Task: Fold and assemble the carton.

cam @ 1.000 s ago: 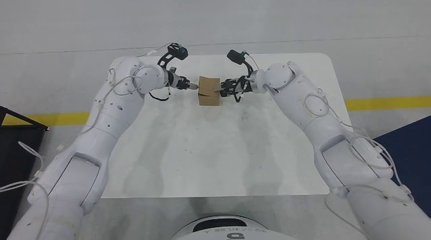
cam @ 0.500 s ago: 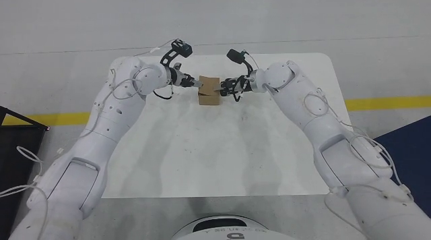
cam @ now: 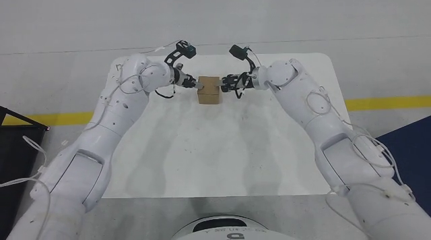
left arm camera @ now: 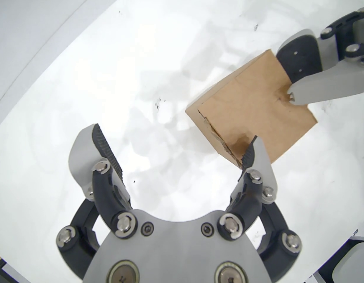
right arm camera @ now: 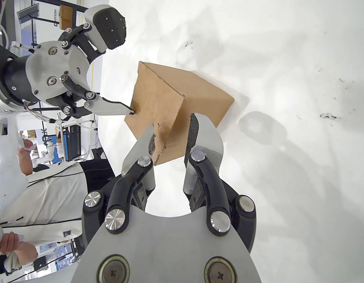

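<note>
Steadying the carton (cam: pixel 209 90) at upper centre, my right gripper (right arm camera: pixel 172 125) straddles its corner; my left gripper (left arm camera: pixel 174 135), spread wide, should press the edge gently.

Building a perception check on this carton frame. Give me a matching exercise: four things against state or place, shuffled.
Things:
1. carton
2. left gripper
3. right gripper
4. table

States:
A. white, scuffed, bears the box
B. open wide, one fingertip touching the box
C. brown, standing between both grippers
D. fingers part open around a corner of the box

Pairs: 1-C, 2-B, 3-D, 4-A
</note>
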Controlling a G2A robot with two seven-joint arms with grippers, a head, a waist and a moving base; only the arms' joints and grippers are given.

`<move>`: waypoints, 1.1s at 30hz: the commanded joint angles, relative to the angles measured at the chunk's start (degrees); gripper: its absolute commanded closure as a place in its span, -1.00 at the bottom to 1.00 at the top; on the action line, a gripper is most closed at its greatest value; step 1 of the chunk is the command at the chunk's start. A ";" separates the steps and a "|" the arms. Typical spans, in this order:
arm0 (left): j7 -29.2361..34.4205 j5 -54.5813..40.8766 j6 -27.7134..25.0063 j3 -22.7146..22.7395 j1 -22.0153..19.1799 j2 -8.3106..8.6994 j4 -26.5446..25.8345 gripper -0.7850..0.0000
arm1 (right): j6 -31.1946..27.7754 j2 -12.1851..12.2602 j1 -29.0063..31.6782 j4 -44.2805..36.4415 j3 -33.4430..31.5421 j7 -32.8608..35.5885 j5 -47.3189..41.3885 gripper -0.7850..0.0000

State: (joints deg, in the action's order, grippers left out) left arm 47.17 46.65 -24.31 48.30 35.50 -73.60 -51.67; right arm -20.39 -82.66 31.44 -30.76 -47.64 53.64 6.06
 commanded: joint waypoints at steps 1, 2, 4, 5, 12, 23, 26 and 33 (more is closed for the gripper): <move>-1.19 -0.25 -0.49 0.83 0.25 0.27 0.01 -1.00 | -0.16 0.32 -0.16 -0.40 -0.53 -0.41 0.27 0.26; -1.34 -0.17 -0.53 1.23 0.42 0.44 -0.17 -1.00 | -0.16 0.50 -0.15 -0.71 -0.79 -0.48 0.45 0.26; -2.48 -0.81 -0.63 2.55 1.18 0.88 -0.57 -1.00 | -0.06 0.91 -0.17 -1.58 -1.36 -0.90 0.97 0.26; -2.70 -0.65 -0.53 3.18 1.58 1.16 -0.74 -1.00 | 0.00 1.14 -0.09 -2.13 -1.70 -1.23 1.20 0.28; -12.01 -4.75 -1.71 8.50 6.36 2.60 -1.00 -1.00 | -2.44 2.85 3.59 -12.57 -3.75 -3.47 3.06 1.00; -26.58 -6.30 -3.66 7.16 5.88 0.85 7.18 -1.00 | -0.93 3.45 9.10 -20.95 -2.03 -6.26 9.91 1.00; -27.23 -6.71 -4.66 6.07 4.64 0.08 9.67 -1.00 | -0.54 3.55 8.84 -20.66 -1.83 -4.43 10.57 1.00; -28.93 -8.68 -7.35 3.39 1.22 -2.27 16.12 -1.00 | 0.50 3.54 8.07 -20.96 -1.00 -1.91 12.35 1.00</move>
State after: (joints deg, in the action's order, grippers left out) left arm 18.39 38.06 -31.31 52.11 37.22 -75.55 -36.39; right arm -19.85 -79.13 39.58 -51.56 -48.60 51.63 18.44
